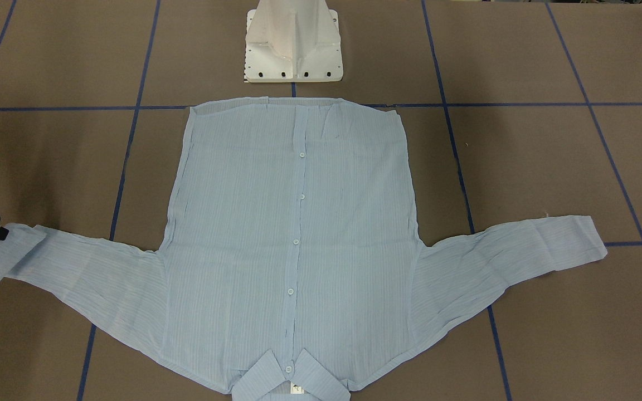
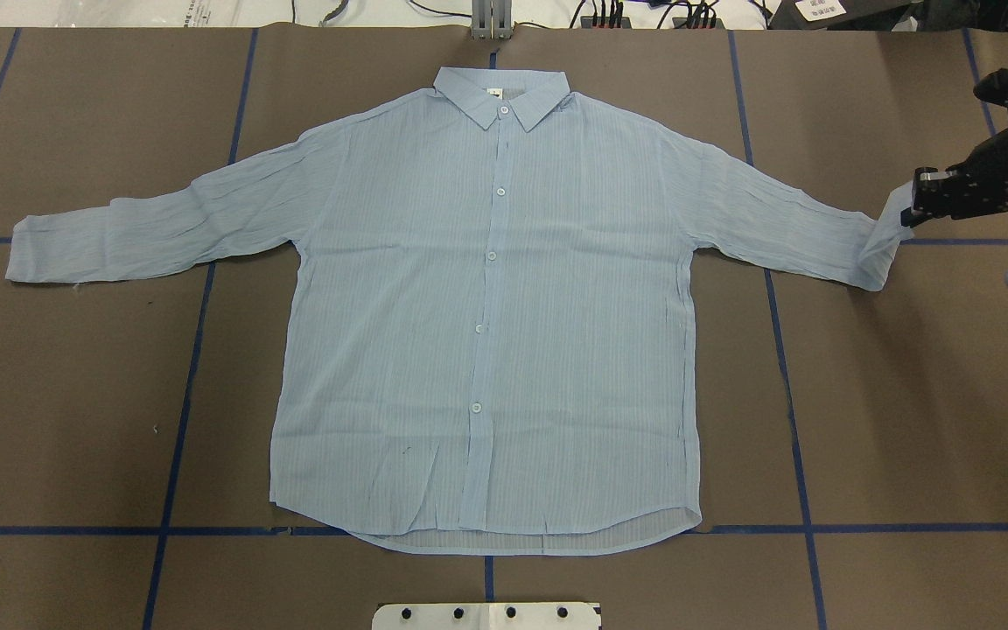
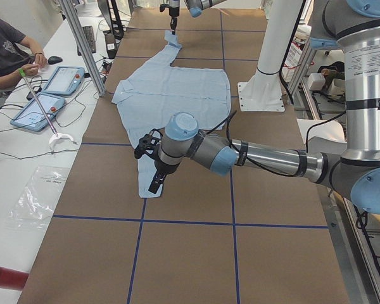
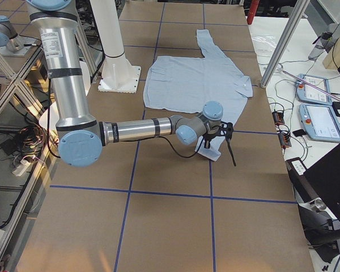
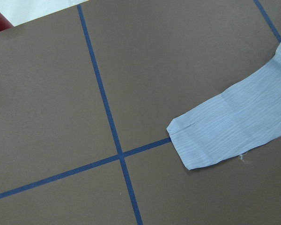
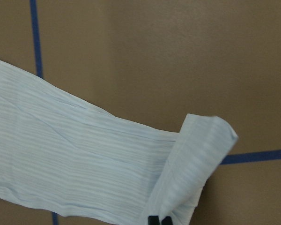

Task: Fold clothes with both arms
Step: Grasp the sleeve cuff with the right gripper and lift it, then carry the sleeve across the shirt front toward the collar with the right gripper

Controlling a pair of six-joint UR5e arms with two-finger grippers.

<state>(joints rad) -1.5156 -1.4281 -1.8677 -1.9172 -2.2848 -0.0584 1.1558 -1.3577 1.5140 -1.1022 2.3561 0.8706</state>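
The light blue shirt [image 2: 486, 306] lies flat and buttoned on the brown table, front up, with its collar [image 2: 504, 94] on the far side from the robot. My right gripper [image 2: 913, 210] is shut on the cuff [image 6: 201, 154] of the sleeve on my right. That cuff is lifted off the table and curled over. The other sleeve rests flat, its cuff [image 5: 215, 136] untouched. My left gripper [image 3: 155, 183] shows only in the exterior left view, hanging near that cuff. I cannot tell whether it is open or shut.
The white pedestal base [image 1: 293, 44] stands just behind the shirt's hem. Blue tape lines [image 2: 784, 367] grid the brown table. A person [image 3: 6, 50] sits at a side bench with tablets [image 3: 50, 95] beyond the collar side.
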